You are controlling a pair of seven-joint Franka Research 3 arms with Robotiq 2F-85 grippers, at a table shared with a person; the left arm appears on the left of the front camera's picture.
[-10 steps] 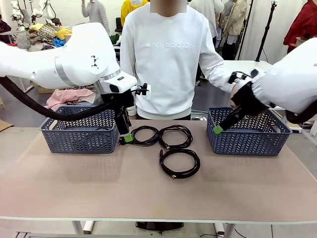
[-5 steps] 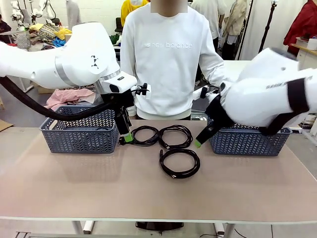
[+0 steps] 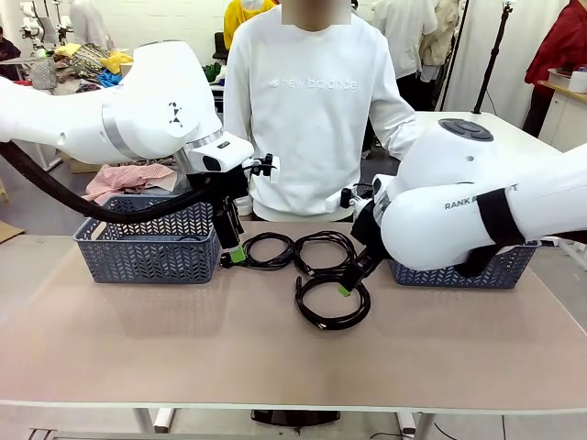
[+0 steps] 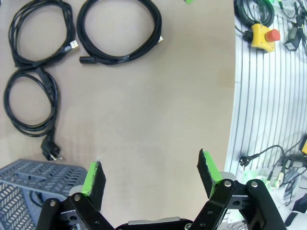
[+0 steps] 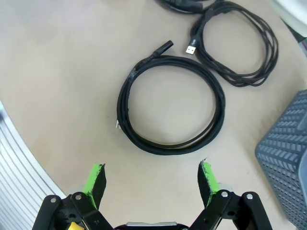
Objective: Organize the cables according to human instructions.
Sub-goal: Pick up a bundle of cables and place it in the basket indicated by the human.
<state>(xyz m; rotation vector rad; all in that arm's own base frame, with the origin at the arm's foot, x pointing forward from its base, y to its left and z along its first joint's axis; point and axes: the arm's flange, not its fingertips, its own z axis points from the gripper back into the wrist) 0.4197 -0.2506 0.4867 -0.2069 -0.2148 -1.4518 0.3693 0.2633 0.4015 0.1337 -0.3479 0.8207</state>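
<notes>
white "new balance" sweatshirt [image 3: 312, 137] beyond the cables [image 3: 330, 323]

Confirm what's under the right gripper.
A round coil of thin black cable lies on the beige table below the open right gripper. In front view the gripper hides part of the coil.

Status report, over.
Left gripper open by left basket. Right gripper open over near coil. Three coils on table, none held. Nothing blocking.
</notes>
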